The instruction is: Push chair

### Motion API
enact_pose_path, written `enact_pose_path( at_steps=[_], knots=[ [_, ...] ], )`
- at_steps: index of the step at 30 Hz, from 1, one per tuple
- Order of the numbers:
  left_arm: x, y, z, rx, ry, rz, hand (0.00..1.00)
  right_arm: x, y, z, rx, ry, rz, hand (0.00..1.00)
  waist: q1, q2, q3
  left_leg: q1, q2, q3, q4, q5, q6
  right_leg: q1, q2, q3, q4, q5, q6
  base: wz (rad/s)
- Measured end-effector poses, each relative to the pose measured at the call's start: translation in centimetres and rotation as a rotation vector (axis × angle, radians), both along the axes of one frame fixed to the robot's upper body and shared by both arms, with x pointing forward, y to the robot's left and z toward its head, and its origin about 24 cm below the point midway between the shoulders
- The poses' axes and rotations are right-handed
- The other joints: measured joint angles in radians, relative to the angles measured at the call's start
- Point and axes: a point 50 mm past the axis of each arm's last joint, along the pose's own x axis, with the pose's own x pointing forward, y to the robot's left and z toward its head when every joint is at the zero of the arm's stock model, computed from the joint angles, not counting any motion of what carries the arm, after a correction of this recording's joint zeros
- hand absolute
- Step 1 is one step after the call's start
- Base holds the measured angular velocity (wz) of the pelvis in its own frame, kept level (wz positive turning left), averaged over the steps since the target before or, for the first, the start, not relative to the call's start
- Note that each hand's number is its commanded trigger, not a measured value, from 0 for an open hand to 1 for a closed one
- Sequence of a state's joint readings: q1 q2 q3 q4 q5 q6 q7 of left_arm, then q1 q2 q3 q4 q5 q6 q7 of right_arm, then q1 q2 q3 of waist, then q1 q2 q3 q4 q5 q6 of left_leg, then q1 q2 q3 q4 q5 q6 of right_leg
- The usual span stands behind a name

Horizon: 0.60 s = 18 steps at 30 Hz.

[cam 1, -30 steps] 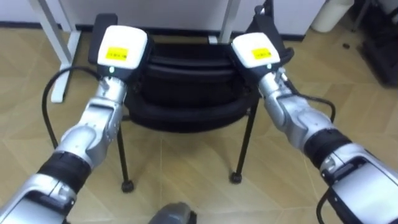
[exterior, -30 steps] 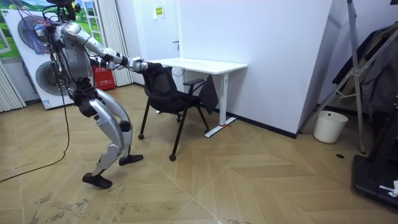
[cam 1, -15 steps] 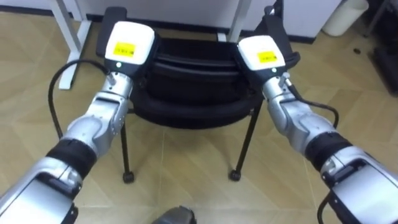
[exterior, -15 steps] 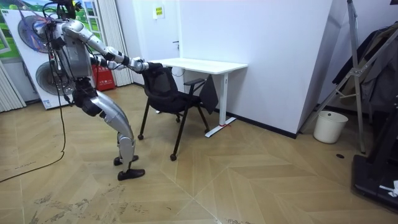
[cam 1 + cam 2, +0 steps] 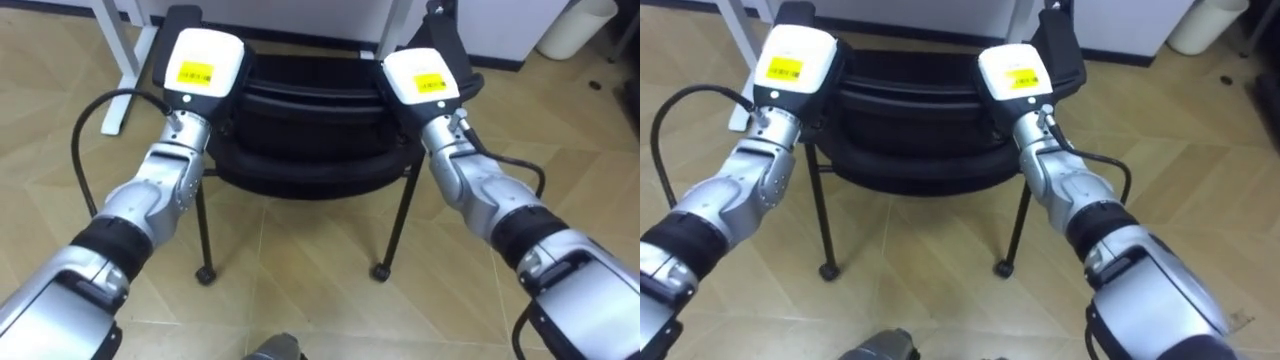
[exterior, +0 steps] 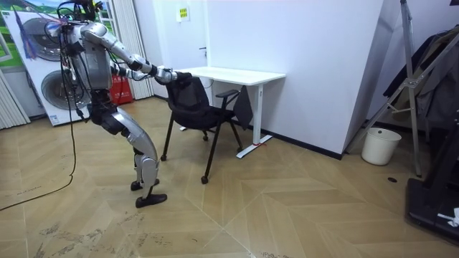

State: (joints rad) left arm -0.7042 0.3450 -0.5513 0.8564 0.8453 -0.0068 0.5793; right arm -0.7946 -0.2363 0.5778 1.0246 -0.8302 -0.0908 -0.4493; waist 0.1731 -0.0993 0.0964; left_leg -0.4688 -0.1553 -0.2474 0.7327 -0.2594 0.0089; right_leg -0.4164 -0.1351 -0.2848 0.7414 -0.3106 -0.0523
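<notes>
Left hand (image 5: 200, 62) and right hand (image 5: 420, 75) lie against the upper corners of the backrest of the black chair (image 5: 300, 150), one per side; whether either hand grips it cannot be determined. White desk (image 6: 229, 74) stands directly beyond the chair, whose seat faces it. The robot stands behind the chair with both arms extended.

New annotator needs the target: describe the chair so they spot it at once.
Find the white desk against the white wall. Right before it stands the chair, the robot's left hand and right hand at its backrest. Unlike the desk, it is all black, on thin legs.
</notes>
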Motion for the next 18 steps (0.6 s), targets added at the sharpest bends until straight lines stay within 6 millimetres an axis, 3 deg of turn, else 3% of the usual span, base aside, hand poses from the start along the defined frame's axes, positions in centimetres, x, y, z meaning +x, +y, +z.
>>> enact_pose_path(
  at_steps=[1, 13, 15, 17, 18],
  knots=[
    [0.0, -0.1, -0.1, -0.005, 0.002, 0.002, 1.0, 0.0, -0.1, 0.1, -0.006, 0.001, 0.0, 1.0, 0.0, 0.0, 0.0, 0.004, 0.0, 0.001, -0.001, -0.001, -0.002, 0.002, -0.002, 0.0, 0.007, -0.007, 0.003, 0.06],
    [-0.7, 0.2, -1.2, -0.027, 0.011, 0.023, 1.0, 0.0, 0.2, -0.1, -0.042, 0.028, 0.023, 1.0, -0.006, -0.001, 0.0036, 0.064, 0.012, -0.003, -0.01, -0.033, -0.021, 0.062, 0.003, -0.021, 0.026, -0.074, -0.04, 0.05],
    [-0.7, 0.1, -1.2, -0.029, 0.012, 0.023, 1.0, 0.0, 0.2, -0.1, -0.045, 0.031, 0.026, 1.0, -0.011, 0.003, 0.0035, 0.059, 0.025, 0.024, 0.014, -0.036, -0.023, 0.075, 0.003, -0.035, 0.027, -0.089, -0.041, 0.23],
    [-0.9, -0.1, -1.7, -0.031, 0.028, 0.028, 1.0, -0.3, 0.0, -0.6, -0.051, 0.044, 0.023, 1.0, -0.034, 0.017, 0.0061, 0.037, 0.063, 0.107, 0.108, -0.032, -0.02, 0.113, -0.001, -0.068, 0.044, -0.121, -0.038, 0.36],
    [-1.0, -0.1, -2.0, -0.03, 0.035, 0.029, 1.0, -0.4, -0.1, -0.8, -0.051, 0.052, 0.022, 1.0, -0.034, 0.02, 0.0067, 0.035, 0.069, 0.122, 0.126, -0.032, -0.02, 0.123, -0.002, -0.07, 0.05, -0.131, -0.035, 0.15]
  ],
)
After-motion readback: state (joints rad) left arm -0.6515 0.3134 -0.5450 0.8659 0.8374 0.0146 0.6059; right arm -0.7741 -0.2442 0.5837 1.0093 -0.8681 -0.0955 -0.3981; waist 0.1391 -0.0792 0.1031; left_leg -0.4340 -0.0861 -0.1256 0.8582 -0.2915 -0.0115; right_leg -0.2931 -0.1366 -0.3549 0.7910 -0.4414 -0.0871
